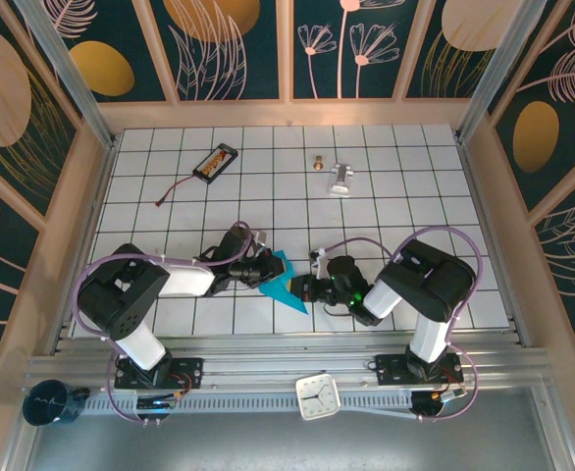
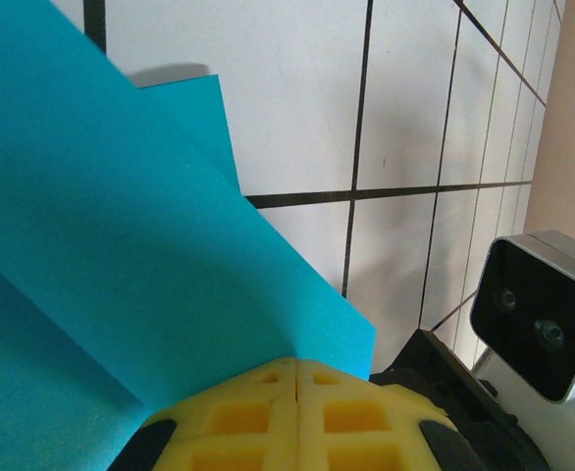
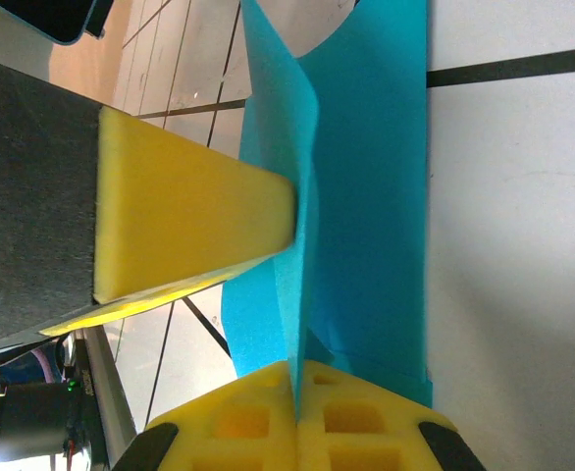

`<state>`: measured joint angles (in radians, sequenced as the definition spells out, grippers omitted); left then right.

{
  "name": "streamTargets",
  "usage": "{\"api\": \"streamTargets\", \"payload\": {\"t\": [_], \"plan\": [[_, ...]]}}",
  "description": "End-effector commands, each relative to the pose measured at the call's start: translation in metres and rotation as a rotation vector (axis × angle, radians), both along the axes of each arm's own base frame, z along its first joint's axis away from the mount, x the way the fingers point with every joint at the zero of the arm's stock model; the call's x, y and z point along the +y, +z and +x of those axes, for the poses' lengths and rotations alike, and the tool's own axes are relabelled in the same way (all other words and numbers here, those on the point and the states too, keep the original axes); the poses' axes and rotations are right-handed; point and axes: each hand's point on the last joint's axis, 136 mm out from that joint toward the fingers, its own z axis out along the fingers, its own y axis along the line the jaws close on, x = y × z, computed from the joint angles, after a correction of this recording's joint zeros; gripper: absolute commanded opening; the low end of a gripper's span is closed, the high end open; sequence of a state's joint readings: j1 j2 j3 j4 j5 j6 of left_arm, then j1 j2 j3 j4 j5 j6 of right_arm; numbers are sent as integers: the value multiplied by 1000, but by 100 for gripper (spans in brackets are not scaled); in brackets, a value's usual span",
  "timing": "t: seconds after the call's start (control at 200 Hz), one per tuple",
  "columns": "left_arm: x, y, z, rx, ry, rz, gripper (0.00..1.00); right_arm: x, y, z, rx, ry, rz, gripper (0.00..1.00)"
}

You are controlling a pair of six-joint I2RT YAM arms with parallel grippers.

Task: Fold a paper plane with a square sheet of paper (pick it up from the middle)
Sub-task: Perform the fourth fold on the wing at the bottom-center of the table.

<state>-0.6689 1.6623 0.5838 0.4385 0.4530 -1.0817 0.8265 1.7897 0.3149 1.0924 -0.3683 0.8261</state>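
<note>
Square sheet of paper (image 1: 284, 278), part-folded, sits by the table's (image 1: 415, 196) near edge: your right fingers clamp it and your shut left fingers (image 2: 238, 417) press against it, steadying the crease.

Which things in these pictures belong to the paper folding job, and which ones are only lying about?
Belong to the job: teal paper sheet, partly folded; left claw, pressed against it, and right claw, shut on it.

Only lying about: black battery pack; silver metal piece; small brass piece; white clock.
</note>
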Motion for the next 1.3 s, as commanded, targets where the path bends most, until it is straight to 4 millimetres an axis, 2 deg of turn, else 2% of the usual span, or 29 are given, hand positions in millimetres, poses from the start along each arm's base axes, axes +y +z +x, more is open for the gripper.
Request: {"api": "streamTargets", "payload": {"t": [0.0,0.966,1.091,1.226,1.296], "plan": [[-7,6,6,-19,-4,-23,0,-14,-34,-8,95,-26,-110,0],[26,-28,4,16,57,58,0,-15,-40,-11,118,-28,-131,0],[24,-23,6,8,59,36,0,-13,-40,-12,120,-27,-131,0],[17,-3,9,-28,53,-34,0,-12,-40,-13,122,-23,-133,0],[15,7,10,-50,51,-61,4,-12,-40,-13,124,-23,-135,0]]}}
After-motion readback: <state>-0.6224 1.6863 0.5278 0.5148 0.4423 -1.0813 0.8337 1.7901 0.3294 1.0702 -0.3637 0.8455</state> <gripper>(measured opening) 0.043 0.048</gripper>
